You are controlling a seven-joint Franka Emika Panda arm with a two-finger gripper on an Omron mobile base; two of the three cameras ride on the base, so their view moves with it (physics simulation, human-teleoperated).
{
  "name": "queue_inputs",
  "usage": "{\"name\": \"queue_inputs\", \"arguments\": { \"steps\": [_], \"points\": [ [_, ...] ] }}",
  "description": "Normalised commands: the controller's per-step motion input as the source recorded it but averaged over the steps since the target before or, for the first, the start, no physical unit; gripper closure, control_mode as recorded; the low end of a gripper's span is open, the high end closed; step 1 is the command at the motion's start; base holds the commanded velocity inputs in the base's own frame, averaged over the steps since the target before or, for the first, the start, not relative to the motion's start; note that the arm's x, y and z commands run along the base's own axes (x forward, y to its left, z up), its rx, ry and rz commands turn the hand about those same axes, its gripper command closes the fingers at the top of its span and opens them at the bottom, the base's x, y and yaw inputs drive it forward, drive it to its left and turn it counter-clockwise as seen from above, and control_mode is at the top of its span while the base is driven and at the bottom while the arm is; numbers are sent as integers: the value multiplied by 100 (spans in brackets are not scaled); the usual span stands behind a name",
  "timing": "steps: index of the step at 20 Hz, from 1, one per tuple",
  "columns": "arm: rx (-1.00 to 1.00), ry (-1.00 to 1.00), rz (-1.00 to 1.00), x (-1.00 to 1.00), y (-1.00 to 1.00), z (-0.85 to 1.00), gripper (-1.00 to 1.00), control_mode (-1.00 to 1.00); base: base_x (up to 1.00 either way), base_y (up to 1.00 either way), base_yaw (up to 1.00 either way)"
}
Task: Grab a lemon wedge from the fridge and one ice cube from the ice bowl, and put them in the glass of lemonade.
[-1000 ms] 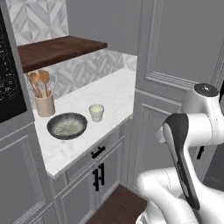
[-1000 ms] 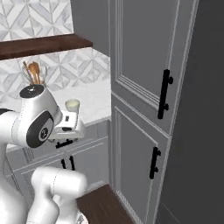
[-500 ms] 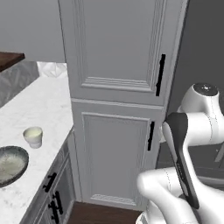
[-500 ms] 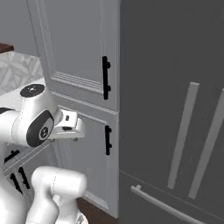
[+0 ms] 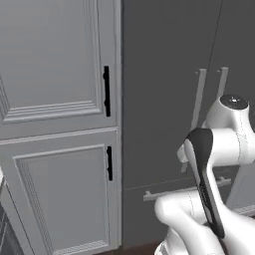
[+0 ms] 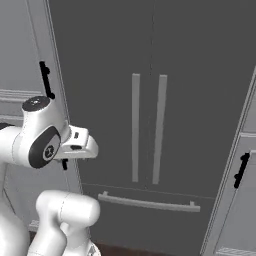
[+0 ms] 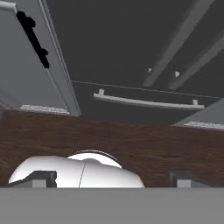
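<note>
The fridge [image 6: 150, 100] stands straight ahead, tall and dark grey, both doors shut. Two long pale bar handles [image 6: 135, 127] run down its middle, and a horizontal bar [image 6: 150, 202] marks the lower drawer. It also fills the right of the left base view [image 5: 164, 99] and the top of the hand view [image 7: 122, 43]. My gripper [image 7: 113, 178] is open and holds nothing; it points down at the floor, short of the fridge. The lemon wedge is hidden, and the ice bowl and the glass of lemonade are out of view.
Pale panelled cabinets [image 5: 60, 124] with short black handles [image 5: 106, 90] stand to the left of the fridge. Another panelled cabinet [image 6: 242, 200] flanks it on the right. Dark wood floor [image 7: 140, 140] lies in front of the drawer.
The whole picture has shifted: the base has swung right, so the counter with bowl and glass has left the views and the fridge has come in. The arm holds its pose, gripper still open.
</note>
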Motion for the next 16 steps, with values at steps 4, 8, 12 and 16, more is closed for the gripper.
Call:
{"name": "queue_inputs", "arguments": {
  "steps": [4,8,12,16],
  "points": [
    [0,0,0,0,0,0,-100,100,-5,-91,-28],
    [0,0,0,0,0,0,-100,100,31,-41,8],
    [0,0,0,0,0,0,-100,100,14,-5,31],
    [0,0,0,0,0,0,-100,100,5,-6,29]
  ]
}}
